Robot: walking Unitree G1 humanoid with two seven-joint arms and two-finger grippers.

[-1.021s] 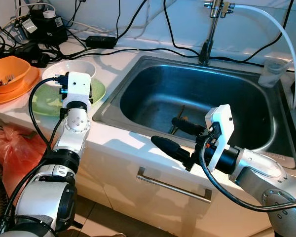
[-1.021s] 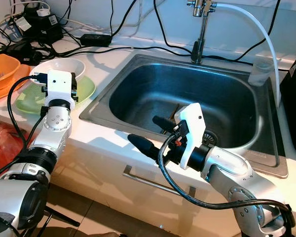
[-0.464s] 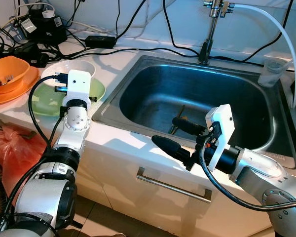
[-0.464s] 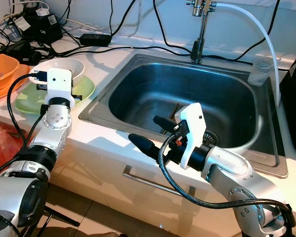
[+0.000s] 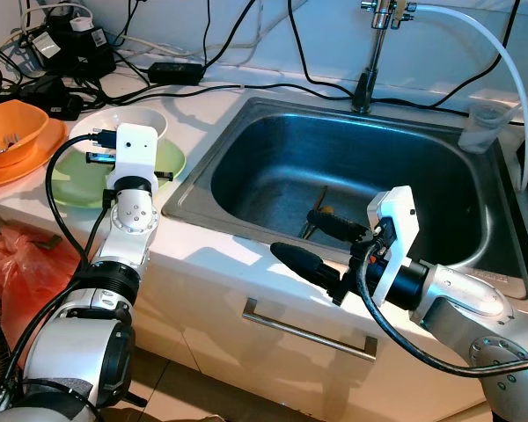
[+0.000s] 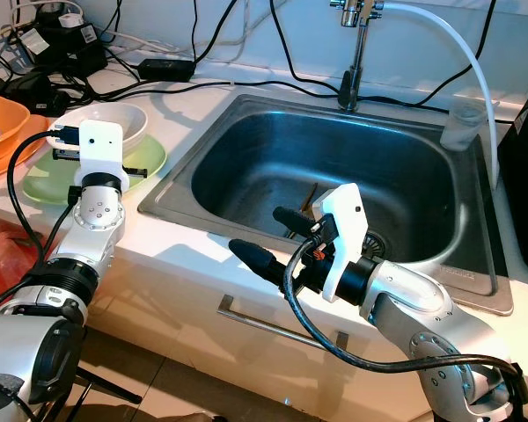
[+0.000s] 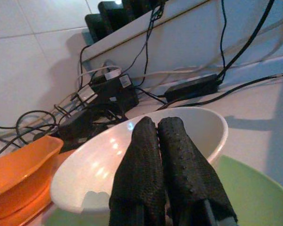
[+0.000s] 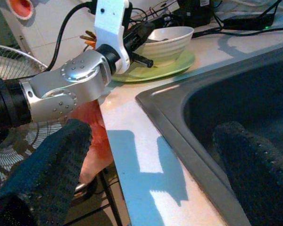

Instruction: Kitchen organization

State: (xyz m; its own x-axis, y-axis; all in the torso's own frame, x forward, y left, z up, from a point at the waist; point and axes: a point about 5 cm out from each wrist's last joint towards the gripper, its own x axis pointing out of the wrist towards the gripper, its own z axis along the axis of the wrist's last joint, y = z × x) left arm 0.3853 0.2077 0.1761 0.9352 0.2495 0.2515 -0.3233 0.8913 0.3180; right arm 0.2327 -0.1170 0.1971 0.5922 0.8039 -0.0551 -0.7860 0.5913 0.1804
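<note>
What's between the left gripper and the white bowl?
Nothing visible. The left gripper, fingers shut together, hangs right at the white bowl, which sits on the green plate; no object lies between them.

sink (image 5: 246, 132): brushed stainless steel, dull sheen
tap (image 5: 374, 44): polished metal, bright
hose (image 5: 502, 61): smooth white plastic
worktop (image 5: 211, 105): smooth white, slightly glossy
white bowl (image 7: 104, 160): glazed ceramic look, glossy
green plate (image 5: 75, 186): smooth, satin
orange bowl (image 5: 22, 127): glossy plastic look
left end effector (image 7: 165, 141): matt black, rough woven texture on the fingers
right end effector (image 8: 146, 165): the same matt, nubbly covering
drawer handle (image 5: 308, 330): brushed metal
</note>
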